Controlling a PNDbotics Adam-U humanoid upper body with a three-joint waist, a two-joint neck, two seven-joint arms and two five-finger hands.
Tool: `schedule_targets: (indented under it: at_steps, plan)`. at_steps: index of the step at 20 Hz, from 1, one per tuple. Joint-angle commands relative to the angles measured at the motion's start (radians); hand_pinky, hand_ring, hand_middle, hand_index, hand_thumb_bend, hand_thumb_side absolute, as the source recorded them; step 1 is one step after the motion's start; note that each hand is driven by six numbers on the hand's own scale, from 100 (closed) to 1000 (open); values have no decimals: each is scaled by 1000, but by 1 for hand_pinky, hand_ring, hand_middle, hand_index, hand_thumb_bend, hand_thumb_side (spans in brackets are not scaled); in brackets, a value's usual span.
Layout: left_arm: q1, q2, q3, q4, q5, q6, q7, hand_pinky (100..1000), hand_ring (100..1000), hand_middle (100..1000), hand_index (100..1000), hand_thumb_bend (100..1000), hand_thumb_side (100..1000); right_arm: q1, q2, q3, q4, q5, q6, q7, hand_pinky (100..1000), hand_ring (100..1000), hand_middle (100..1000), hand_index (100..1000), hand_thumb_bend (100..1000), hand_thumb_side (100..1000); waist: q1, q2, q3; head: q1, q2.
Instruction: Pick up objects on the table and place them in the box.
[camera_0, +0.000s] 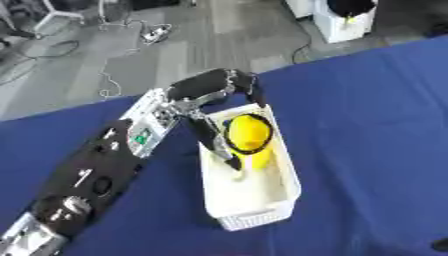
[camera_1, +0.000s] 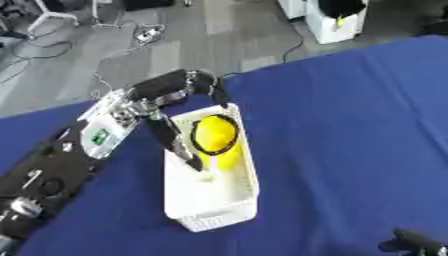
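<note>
The yellow object (camera_0: 248, 134) sits inside the white box (camera_0: 255, 214), up at its far end, with a dark rim. The left hand (camera_0: 214, 87) reaches over the box's far rim, one finger hooked outside the wall and another dipping inside beside the yellow object, so it appears to straddle the wall rather than hold the object. The box stands on the blue counter (camera_0: 367, 125).

The main risk, as I judge it, is at drawing away: fingers on either side of the box wall could catch it when the hand lifts, and tip or slide the light box across the counter. The forearm slants away to the lower left, well clear of the box.

The right hand (camera_1: 411, 245) shows only at the lower right corner of the right eye view; whether it is clenched or relaxed I cannot tell
</note>
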Motion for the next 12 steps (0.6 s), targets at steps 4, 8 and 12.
schedule_targets:
  at_steps: [4, 8, 12]
  plan:
    - [24, 59, 27, -34, 11, 31, 14, 895, 747, 750, 778, 857, 494, 16, -6, -6, -17, -6, -83, 77, 598, 706, 833, 1000, 945, 462, -25, -33, 16, -10, 10]
    - [95, 105, 52, -92, 36, 85, 42, 887, 749, 753, 781, 830, 491, 36, -4, -11, -17, -6, -87, 77, 600, 707, 833, 1000, 951, 465, -40, -45, 36, -10, 17]
    - [204, 169, 82, -197, 63, 189, 80, 895, 760, 765, 786, 730, 499, 60, -3, -21, -17, -3, -93, 68, 600, 707, 833, 1000, 947, 460, -54, -58, 69, -12, 16]
